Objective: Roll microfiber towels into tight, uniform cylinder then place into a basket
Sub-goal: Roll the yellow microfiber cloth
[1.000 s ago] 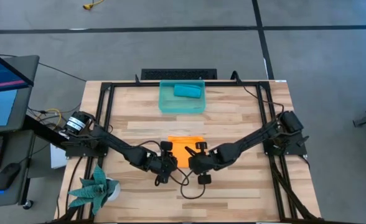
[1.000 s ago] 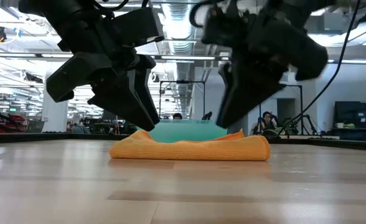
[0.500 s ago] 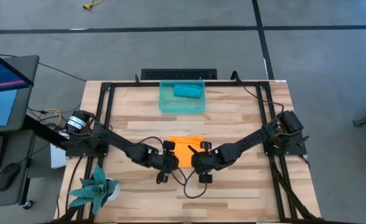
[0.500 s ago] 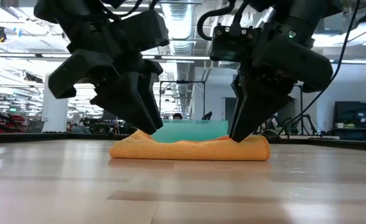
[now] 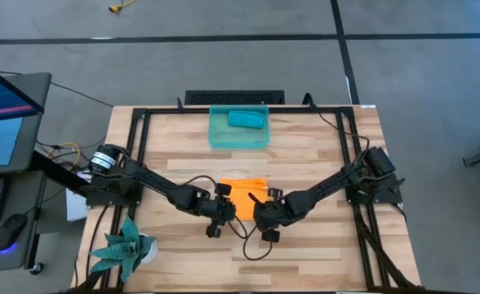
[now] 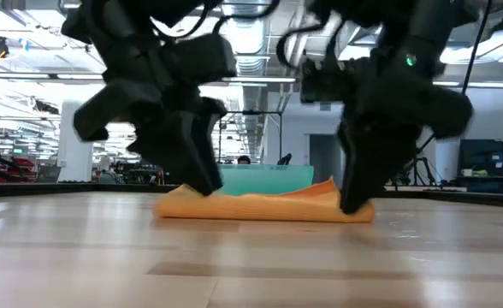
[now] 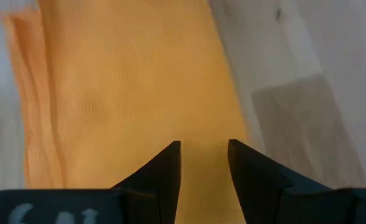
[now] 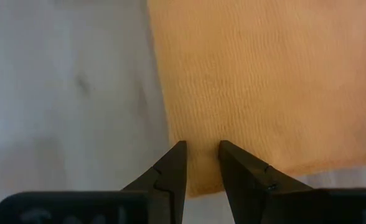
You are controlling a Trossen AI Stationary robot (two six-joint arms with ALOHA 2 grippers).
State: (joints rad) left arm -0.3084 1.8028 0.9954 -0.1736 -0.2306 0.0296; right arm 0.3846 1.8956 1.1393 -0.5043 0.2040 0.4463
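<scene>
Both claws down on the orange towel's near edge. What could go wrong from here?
1. The left claw and right claw show narrow gaps over the folded orange towel; they may pinch only the top layer, giving a loose roll.
2. Uneven advance could skew the cylinder.
3. The basket already holds a teal towel, so room looks limited.

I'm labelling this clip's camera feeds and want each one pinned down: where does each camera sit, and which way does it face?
High view: above the table, looking straight down; both arms, the basket holding a teal towel.
Low view: at table-top height, looking level across; both grippers come down onto the orange towel.
Left wrist view: on the left arm, facing down past the left gripper onto orange cloth.
Right wrist view: on the right arm, facing down past the right gripper at the cloth's corner.
All four share the orange towel.
</scene>
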